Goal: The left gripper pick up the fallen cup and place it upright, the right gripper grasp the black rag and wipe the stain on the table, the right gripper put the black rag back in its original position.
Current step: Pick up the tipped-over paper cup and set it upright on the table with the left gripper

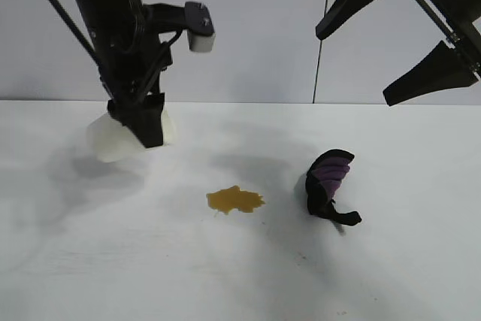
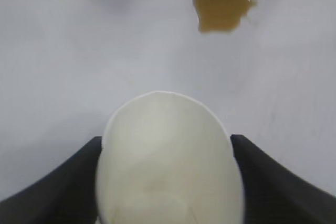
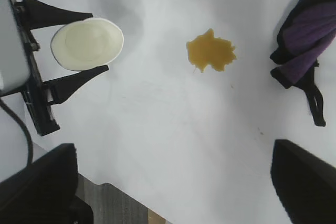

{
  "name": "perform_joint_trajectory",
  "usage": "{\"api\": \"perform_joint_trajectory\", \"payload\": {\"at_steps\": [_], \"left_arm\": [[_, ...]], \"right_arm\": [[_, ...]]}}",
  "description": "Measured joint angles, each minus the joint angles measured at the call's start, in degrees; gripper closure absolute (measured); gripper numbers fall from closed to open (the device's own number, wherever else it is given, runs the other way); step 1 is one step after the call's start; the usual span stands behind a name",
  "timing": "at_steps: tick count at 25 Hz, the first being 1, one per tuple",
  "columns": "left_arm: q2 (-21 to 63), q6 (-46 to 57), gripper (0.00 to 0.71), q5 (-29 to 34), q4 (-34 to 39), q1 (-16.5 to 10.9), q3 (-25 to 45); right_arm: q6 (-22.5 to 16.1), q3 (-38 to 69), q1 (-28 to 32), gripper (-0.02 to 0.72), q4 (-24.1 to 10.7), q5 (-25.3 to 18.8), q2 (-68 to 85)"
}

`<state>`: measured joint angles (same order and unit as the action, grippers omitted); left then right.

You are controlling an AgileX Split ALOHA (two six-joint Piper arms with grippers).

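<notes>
Two fingers of the left gripper (image 3: 86,47) clasped the cup (image 3: 87,43); right gripper (image 1: 391,43) hung agape above the black rag (image 1: 329,184).

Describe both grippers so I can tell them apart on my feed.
The left gripper is a black claw with long tapering fingers, a thick black arm and a small white cap at the wrist. The right gripper is also black, with broad pointed fingers on a dark bar; its wrist is out of view.

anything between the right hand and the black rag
Nothing visible. The right hand hangs open above the black rag, with only bare table around the rag; the stain lies off to one side.
</notes>
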<state>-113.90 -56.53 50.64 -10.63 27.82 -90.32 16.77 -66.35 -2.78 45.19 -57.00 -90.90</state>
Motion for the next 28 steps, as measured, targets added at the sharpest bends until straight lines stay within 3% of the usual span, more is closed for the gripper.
{"api": "perform_joint_trajectory", "payload": {"at_steps": [7, 16, 22, 28], "left_arm": [[0.99, -14.17, 0.245, -1.13, -24.86, -7.96, 0.00], [0.98, -35.55, 0.245, 3.31, -44.23, -18.20, 1.61], [0.98, -49.53, 0.245, 7.90, -52.82, -24.67, 10.69], [0.98, -63.22, 0.245, 7.72, -61.74, -27.58, 20.20]], "right_arm": [[0.00, 0.00, 0.00, 0.009, 0.00, -0.18, 0.00], [0.00, 0.00, 0.00, 0.009, 0.00, -0.18, 0.00], [0.00, 0.00, 0.00, 0.009, 0.00, -0.18, 0.00], [0.00, 0.00, 0.00, 0.009, 0.00, -0.18, 0.00]]}}
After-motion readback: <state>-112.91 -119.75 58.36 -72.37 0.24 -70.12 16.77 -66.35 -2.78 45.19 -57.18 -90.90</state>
